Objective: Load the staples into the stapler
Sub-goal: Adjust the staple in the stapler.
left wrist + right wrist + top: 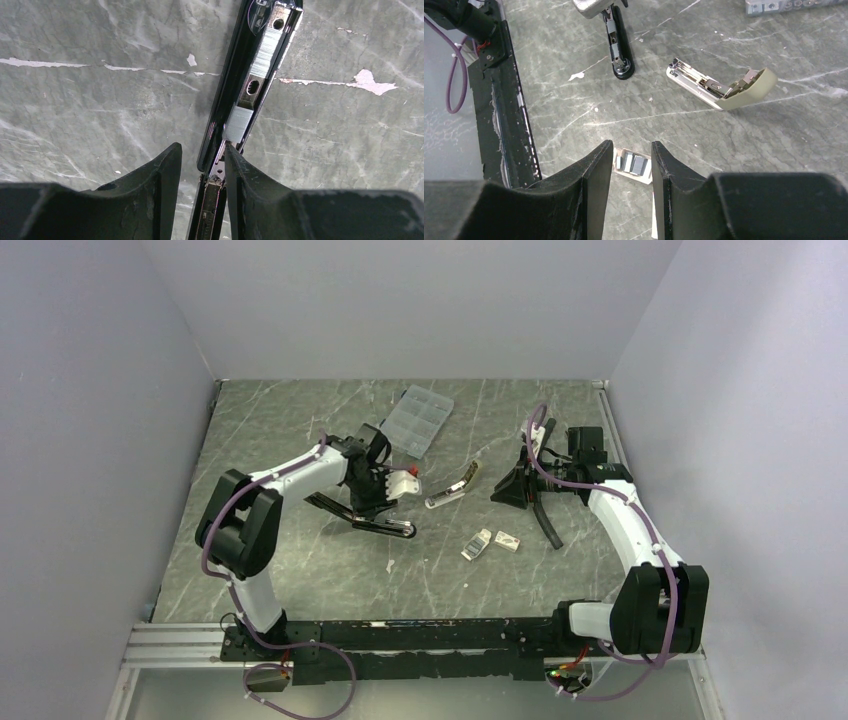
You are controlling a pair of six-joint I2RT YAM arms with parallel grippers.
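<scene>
**Black stapler** [222, 100]: lies open left of the table's [300, 570] centre, magazine channel facing up.

**Staples** [266, 50]: one strip sits at the channel's front. A second strip [238, 123] lies further back and seems to ride high and slightly askew. More lie in the tray [631, 163] toward the near edge, right of centre.

**Left gripper** [201, 150]: jaws partway apart, straddling the stapler's rear rail, gripping nothing that I can make out.

**Right gripper** [631, 147]: narrow gap, empty, aimed toward the tray and clear of it.

**Hazards:**
- A finger brushing the rail could swing the stapler and spill the second strip.
- Closing the lid on an unseated strip would likely jam or snap it.
</scene>
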